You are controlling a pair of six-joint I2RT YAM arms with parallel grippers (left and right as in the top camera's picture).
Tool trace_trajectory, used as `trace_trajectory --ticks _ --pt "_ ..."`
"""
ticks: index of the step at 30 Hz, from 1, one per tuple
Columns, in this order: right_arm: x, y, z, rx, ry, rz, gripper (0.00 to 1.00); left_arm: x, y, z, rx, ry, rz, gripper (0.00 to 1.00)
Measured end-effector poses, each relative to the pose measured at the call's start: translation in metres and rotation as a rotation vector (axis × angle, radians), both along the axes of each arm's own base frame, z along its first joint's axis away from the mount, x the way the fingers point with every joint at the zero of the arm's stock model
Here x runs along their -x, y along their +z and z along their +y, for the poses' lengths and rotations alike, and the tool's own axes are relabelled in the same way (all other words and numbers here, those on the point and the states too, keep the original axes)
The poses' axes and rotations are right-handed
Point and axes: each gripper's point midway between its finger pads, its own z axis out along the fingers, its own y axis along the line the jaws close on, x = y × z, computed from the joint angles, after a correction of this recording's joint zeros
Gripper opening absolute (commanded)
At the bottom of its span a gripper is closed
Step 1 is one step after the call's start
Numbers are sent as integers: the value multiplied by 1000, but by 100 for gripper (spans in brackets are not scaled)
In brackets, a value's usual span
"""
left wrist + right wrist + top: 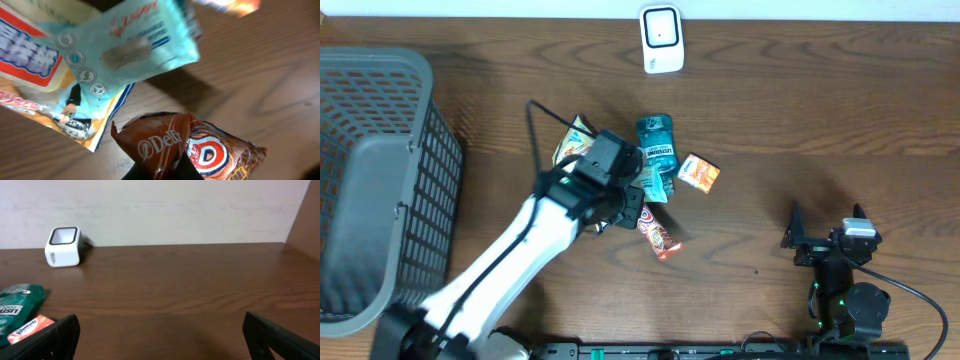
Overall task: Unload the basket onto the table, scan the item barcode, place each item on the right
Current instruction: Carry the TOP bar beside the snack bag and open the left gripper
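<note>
Left jaws are pinching the snack (658, 236), lying eleven to five o'clock; scanner (662, 40) is sitting at twelve, right jaws gaping wide.

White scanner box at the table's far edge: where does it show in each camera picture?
Overhead: white scanner, top centre.
Left wrist: not in it.
Right wrist: white scanner, upper left.
Shared landmark: teal bottle, seen in the overhead and right wrist views.

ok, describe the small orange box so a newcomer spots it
On the wooden table, find the teal bottle at the middle. The small orange box lies beside it, on the right gripper's side; it is the only carton there.
</note>
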Motion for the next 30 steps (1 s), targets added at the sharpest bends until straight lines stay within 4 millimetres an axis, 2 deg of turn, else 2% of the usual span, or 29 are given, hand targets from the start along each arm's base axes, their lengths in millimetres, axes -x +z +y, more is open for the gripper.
trace_trajectory --ticks 4,8,15,18,19,21,22,25,30 --pt "0 0 0 0 0 0 99 -2 -27 2 -53 6 55 7" --pt "0 0 0 0 0 0 99 -2 -43 3 -81 7 91 7" --pt "0 0 0 0 0 0 99 -10 -46 -2 -69 7 71 9" --pt "0 0 0 0 0 0 99 -15 -44 -5 -55 0 45 51" --pt "0 0 0 0 0 0 99 -17 -43 -6 -50 6 40 73" --pt "0 0 0 0 0 0 99 -18 -39 -7 -42 3 26 96" --pt "0 0 0 0 0 0 99 -19 -35 -7 -36 1 15 99" --pt "0 0 0 0 0 0 99 -27 -13 -13 -7 -17 -47 100" --pt "0 0 0 0 0 0 99 -49 55 -17 50 -17 -246 99"
